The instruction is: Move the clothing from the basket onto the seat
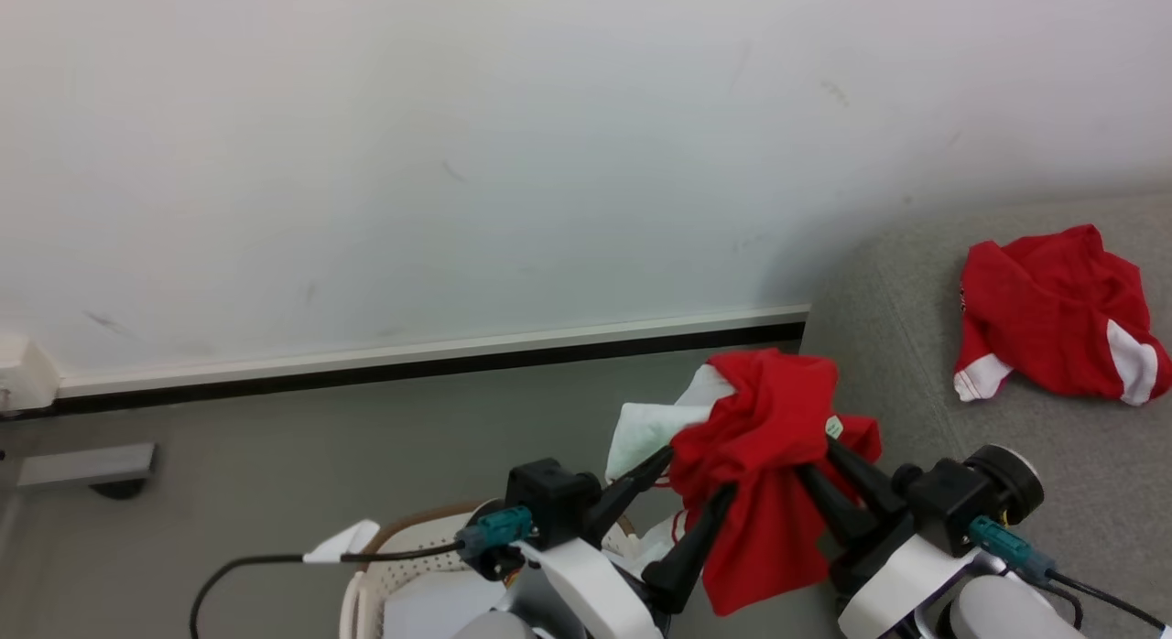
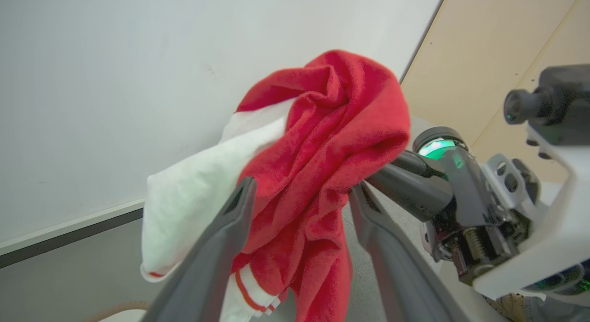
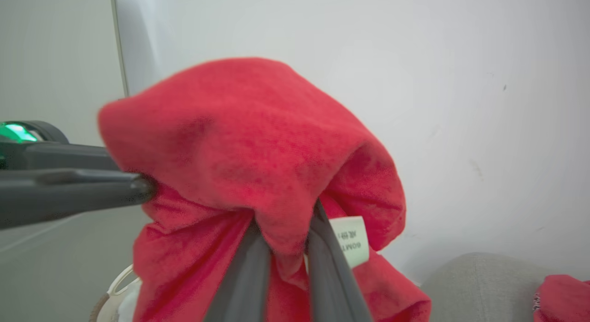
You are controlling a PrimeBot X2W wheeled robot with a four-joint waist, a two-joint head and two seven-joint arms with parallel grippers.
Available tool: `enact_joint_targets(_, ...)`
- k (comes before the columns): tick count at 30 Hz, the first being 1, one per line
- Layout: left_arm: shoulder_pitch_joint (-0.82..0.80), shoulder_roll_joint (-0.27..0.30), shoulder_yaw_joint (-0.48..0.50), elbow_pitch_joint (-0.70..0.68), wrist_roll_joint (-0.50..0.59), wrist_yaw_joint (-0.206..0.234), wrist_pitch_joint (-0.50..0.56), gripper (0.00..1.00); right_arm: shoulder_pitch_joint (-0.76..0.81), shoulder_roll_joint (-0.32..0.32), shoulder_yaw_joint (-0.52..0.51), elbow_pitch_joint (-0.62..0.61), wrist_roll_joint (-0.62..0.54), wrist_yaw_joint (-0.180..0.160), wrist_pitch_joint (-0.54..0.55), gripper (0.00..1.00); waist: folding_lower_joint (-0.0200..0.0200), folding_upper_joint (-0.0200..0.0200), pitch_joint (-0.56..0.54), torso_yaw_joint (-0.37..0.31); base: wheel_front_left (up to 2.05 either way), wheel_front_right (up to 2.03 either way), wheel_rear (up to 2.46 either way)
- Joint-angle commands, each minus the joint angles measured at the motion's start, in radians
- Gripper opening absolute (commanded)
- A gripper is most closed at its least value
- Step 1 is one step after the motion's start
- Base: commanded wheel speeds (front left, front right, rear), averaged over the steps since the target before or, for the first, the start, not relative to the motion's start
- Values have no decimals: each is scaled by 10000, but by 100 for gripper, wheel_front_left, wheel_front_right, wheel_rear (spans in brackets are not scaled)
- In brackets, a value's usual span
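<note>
Clothing [image 1: 769, 438], one bunched red piece, hangs above the basket [image 1: 362, 598] beside the seat's [image 1: 1007, 456] edge, pinched by the right end effector [image 3: 283, 234] while the left end effector [image 2: 302, 188] stands spread around it, apparently so the right arm alone can carry it to the second red piece [image 1: 1053, 319] lying there.

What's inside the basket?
Only the pale flat bottom of the basket shows. The robot's left arm covers the rest of the inside, so I cannot tell whether anything is there.
</note>
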State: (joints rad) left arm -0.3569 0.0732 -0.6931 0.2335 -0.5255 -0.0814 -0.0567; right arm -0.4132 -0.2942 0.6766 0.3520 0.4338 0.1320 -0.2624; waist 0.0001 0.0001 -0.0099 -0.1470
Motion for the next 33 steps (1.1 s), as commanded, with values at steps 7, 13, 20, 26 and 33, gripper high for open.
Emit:
enact_joint_targets(7, -909, -14, 71, 293, 414, 178, -383, 100, -629, -225, -1142, -545, -218, -26, -33, 0, -1, -1, 1437, -1109, 0, 0, 0)
enact_joint_targets(13, -2053, 87, 100, 457, 781, 169, -270, 100, -1043, -85, -2568, -1067, -572, -26, -33, 0, -1, -1, 2958, -1592, 0, 0, 0)
enact_joint_targets(20, -3720, 243, 187, 536, 1238, 52, 70, 100, -1988, 181, -4660, -1204, -1290, -26, -33, 0, -1, -1, 4742, -1701, 0, 0, 0)
enact_joint_targets(26, -5088, 217, 188, 537, 1470, -25, 330, 100, -3417, -110, -6385, -436, -1807, -26, -20, 0, -1, -1, 6000, -1427, 0, 0, 0)
enact_joint_targets(33, -6197, 13, 100, 618, 1572, -28, 267, 100, -5400, -1087, -7566, 1233, -1723, -26, 247, 0, -1, -1, 6862, -1032, 0, 0, 0)
